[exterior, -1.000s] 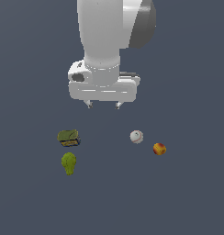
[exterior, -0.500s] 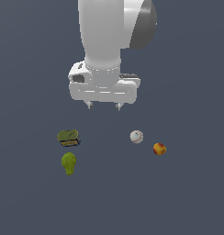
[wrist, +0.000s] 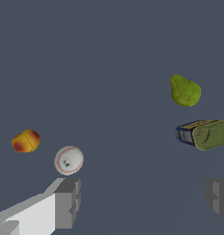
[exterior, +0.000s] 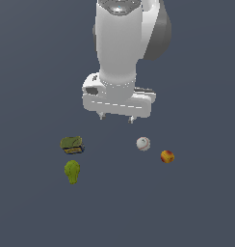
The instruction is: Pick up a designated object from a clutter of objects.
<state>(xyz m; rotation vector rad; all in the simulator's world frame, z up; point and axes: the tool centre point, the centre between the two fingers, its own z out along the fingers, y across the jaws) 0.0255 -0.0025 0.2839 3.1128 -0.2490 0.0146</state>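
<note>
Nothing picked yet. My gripper [exterior: 116, 117] hangs empty, jaws spread wide, above the clutter. The apple [exterior: 167, 156] sits just beside the baseball [exterior: 143, 143]; approach, descent, grasp remain.

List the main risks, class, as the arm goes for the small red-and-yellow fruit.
1. The white baseball lies right beside the red-and-yellow fruit; an open finger might knock or grab it.
2. The open gripper hangs nearer the baseball than the fruit, so descending straight would miss.
</note>
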